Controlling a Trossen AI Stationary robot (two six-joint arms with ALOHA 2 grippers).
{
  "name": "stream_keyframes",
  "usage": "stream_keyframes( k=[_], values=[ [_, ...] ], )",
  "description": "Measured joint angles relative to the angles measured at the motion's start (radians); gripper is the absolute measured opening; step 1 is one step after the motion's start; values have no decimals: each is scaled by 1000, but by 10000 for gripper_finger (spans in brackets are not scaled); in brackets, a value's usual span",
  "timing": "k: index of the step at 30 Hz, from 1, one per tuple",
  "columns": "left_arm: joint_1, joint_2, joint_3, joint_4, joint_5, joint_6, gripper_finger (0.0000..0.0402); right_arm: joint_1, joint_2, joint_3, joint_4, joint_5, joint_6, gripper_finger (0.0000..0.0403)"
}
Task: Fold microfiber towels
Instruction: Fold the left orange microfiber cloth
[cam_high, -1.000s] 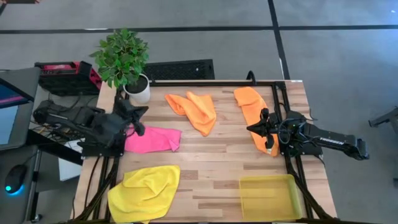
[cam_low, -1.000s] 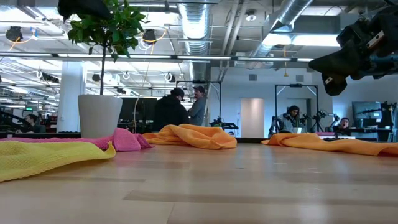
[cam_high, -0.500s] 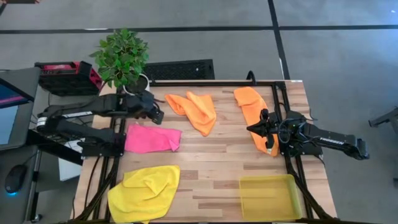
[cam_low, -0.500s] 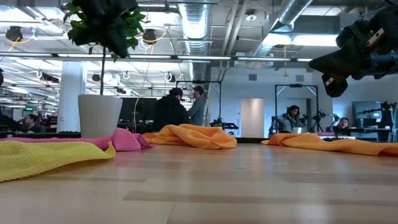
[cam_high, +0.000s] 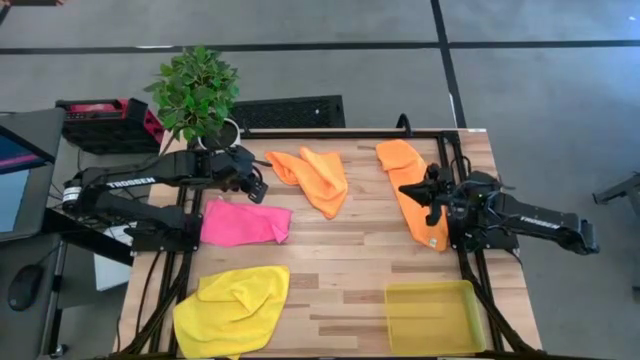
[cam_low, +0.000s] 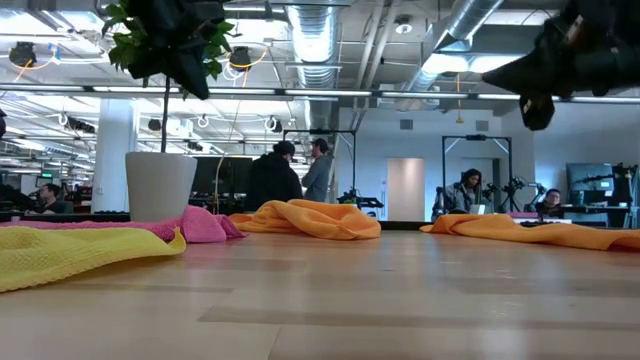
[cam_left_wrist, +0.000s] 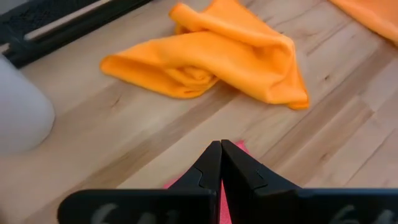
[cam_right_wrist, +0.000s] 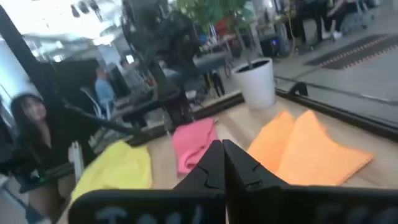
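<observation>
Four towels lie crumpled on the wooden table: an orange one (cam_high: 315, 175) at the far middle, a second orange one (cam_high: 397, 158) at the far right, a hot pink one (cam_high: 245, 222) at the left and a yellow one (cam_high: 235, 305) at the near left. My left gripper (cam_high: 258, 187) is shut and empty, in the air between the pink towel (cam_left_wrist: 238, 149) and the middle orange towel (cam_left_wrist: 211, 56). My right gripper (cam_high: 412, 190) is shut and empty, raised above the right orange towel (cam_right_wrist: 305, 155), and shows high in the low view (cam_low: 540, 75).
A potted plant (cam_high: 197, 90) in a white pot (cam_high: 222, 145) stands at the far left corner, close to my left arm. A translucent yellow tray (cam_high: 432, 315) sits at the near right. Bare wood lies in the table's middle. People stand in the room behind.
My left arm has swung out from the table's left edge toward the far middle, and its gripper now hangs near the middle orange towel. My right gripper has risen and shifted a little toward the far edge. The towels have not moved.
</observation>
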Motion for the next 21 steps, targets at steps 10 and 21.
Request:
stream_keyframes(
  k=[10, 21],
  values=[
    [38, 129, 1, 163, 60, 105, 7, 0, 232, 176, -33, -10, -45, 7],
    [153, 307, 0, 173, 189, -68, 115, 0, 293, 257, -41, -11, -45, 10]
  ],
)
